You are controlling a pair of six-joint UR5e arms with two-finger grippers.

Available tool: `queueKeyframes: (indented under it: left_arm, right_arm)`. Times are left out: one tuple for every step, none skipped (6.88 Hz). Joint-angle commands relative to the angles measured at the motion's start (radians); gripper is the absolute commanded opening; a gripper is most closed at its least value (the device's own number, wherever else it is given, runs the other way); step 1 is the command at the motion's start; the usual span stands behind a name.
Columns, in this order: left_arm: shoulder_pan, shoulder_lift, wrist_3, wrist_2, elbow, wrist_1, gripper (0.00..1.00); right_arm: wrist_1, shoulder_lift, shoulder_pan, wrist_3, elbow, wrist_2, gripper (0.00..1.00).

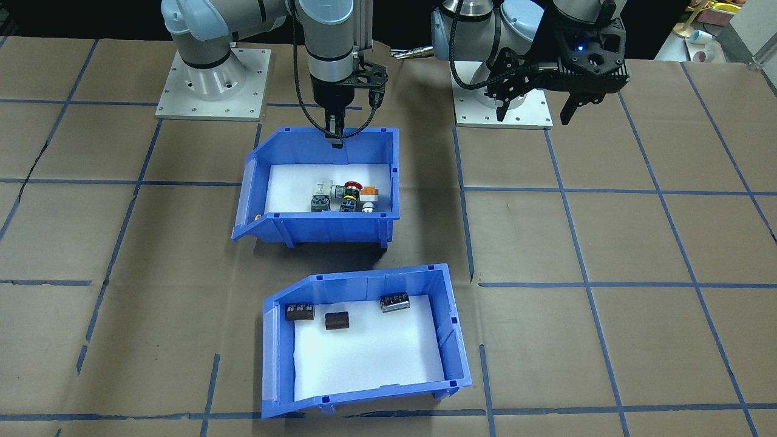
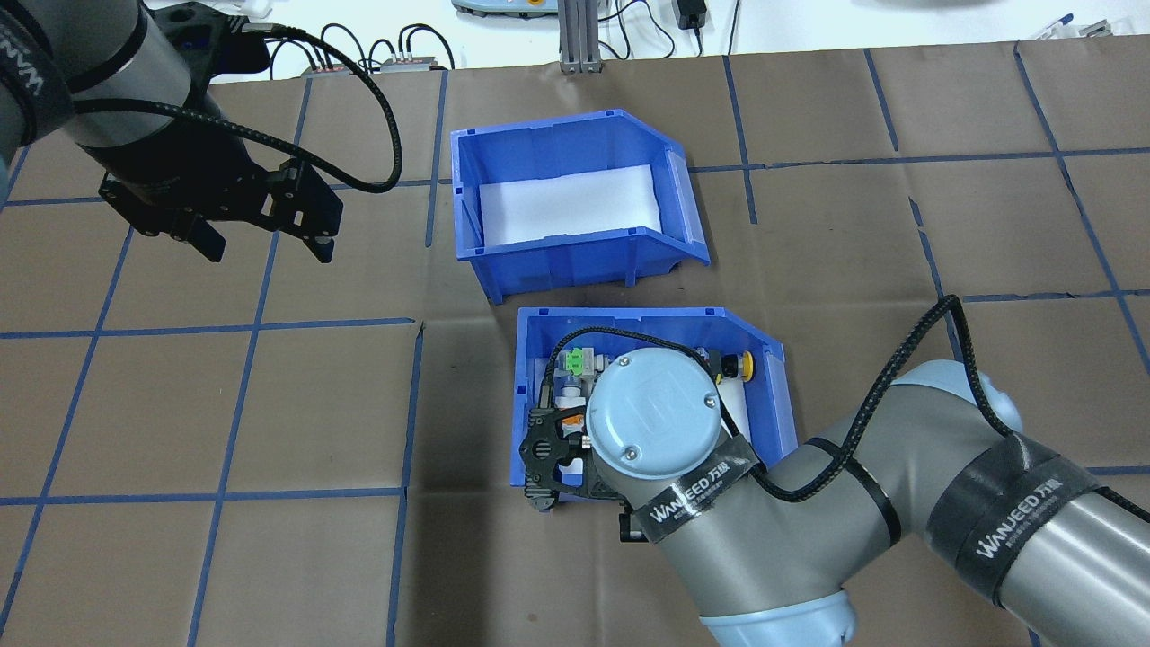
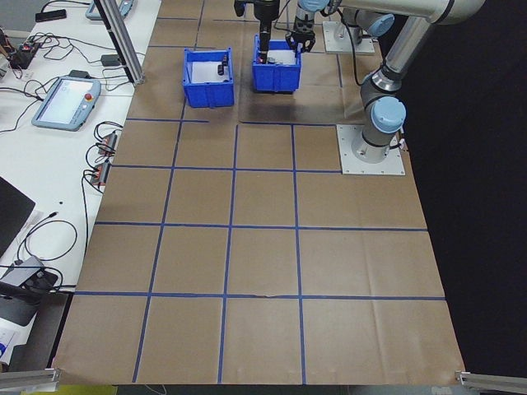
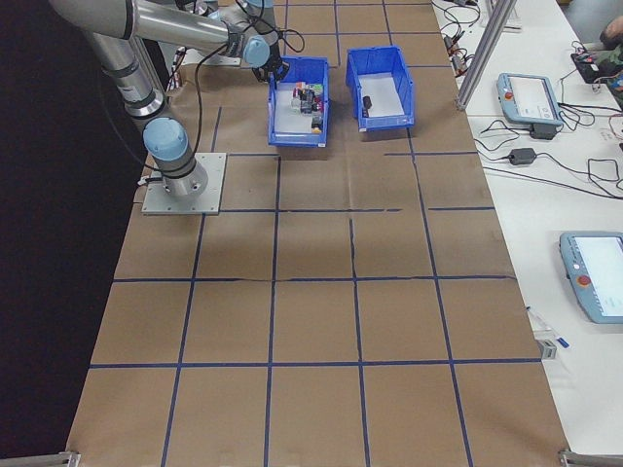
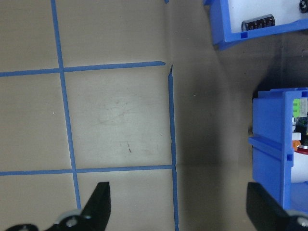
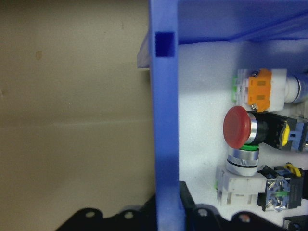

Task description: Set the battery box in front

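Observation:
The battery box (image 1: 370, 286) is a blue bin with a white foam floor, and three dark batteries (image 1: 337, 320) lie along one wall. It sits on the table's side away from the robot, angled slightly; in the overhead view the battery box (image 2: 557, 253) lies beyond the switch bin (image 2: 525, 386). That second blue bin (image 1: 328, 227) holds colourful push-button switches (image 6: 243, 127) and stands nearer the robot. My right gripper (image 1: 334, 138) is shut on the switch bin's wall (image 6: 166, 120), which runs between its jaws. My left gripper (image 2: 268, 250) hangs open over bare paper, well apart from both bins.
Brown paper with a blue tape grid covers the table. The arms' metal base plates (image 1: 212, 91) stand at the robot's side. Teach pendants (image 3: 66, 103) and cables lie on the white bench past the battery box. An aluminium post (image 2: 575, 36) rises at the far edge.

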Motion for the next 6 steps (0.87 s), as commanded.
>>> queueKeyframes:
  left_arm:
    - [0.0,0.0,-0.002,-0.003,0.0,-0.001,0.99]
    - [-0.001,0.0,-0.003,-0.005,0.0,-0.001,0.99]
    - [-0.001,0.0,-0.005,-0.005,0.001,-0.001,0.99]
    - [-0.001,0.0,-0.006,-0.005,0.001,-0.001,0.99]
    - [-0.001,0.0,-0.008,-0.005,0.0,-0.001,0.99]
    - [-0.001,0.0,-0.008,-0.005,0.0,-0.001,0.99]
  right_arm:
    - [-0.004,0.002,0.003,0.028,-0.001,0.0,1.0]
    - [-0.001,-0.008,-0.004,0.026,-0.01,-0.005,1.0]
    - [0.005,-0.04,-0.01,0.026,-0.026,-0.008,1.0]
    - [0.016,-0.086,-0.028,0.025,-0.043,-0.008,1.0]
    - [0.074,-0.097,-0.049,0.025,-0.073,-0.007,1.0]
    - [0.129,-0.097,-0.103,0.025,-0.121,-0.005,1.0]
